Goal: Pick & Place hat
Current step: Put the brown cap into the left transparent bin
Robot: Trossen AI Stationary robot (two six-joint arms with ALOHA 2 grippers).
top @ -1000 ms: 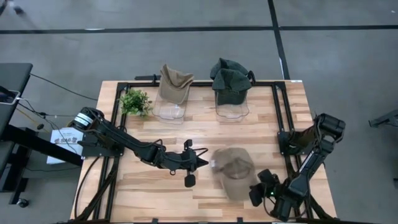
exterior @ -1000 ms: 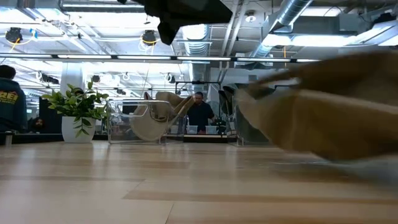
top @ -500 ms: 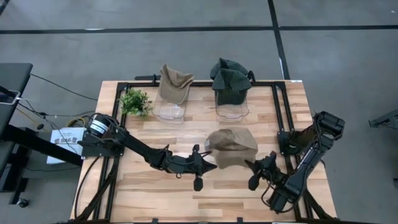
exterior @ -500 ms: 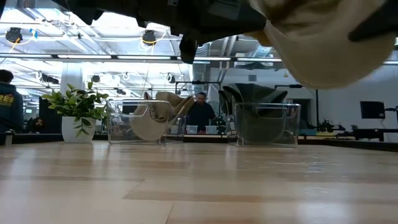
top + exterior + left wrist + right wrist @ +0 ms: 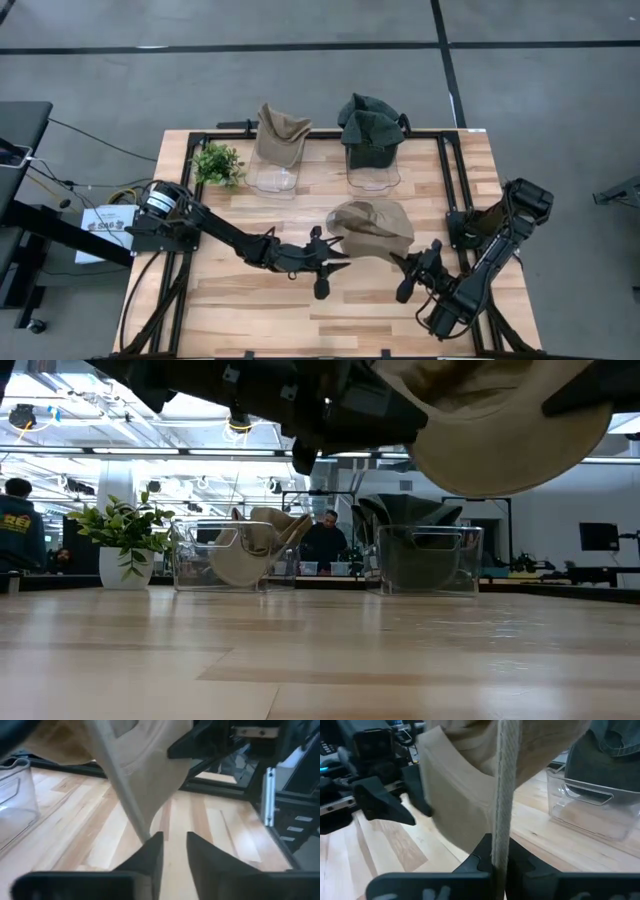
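High view shows the tan fabric cap [image 5: 372, 228] lifted off the wooden-slat table [image 5: 250, 305], hanging over the middle of it between my two arms. My right hand [image 5: 412, 272] is pinched fully closed on the cap's edge; its wrist view shows the pale rim band [image 5: 506, 785] running straight down into the closed fingers, so I judge that grip sound. My left hand [image 5: 333, 264] sits at the cap's opposite edge, and in its wrist view the fingers [image 5: 150, 852] stand slightly apart with the rim [image 5: 122, 795] coming down just at the gap; I cannot tell whether it has any hold at all. Risks, as I judge them: if the left side lets go, the cap hangs from one pinch alone, and soft cloth may swing, fold or slip out during the carry. A sagging crown could also catch on the wall of a bin. Two clear plastic bins stand at the far side, one with a tan hat [image 5: 280, 135] draped in it, the other with dark green hats [image 5: 371, 122]; a mis-sort into the green one is possible. The cap itself looks limp, crown rounded upward, its underside [image 5: 500, 445] a broad pale curve in the low view.
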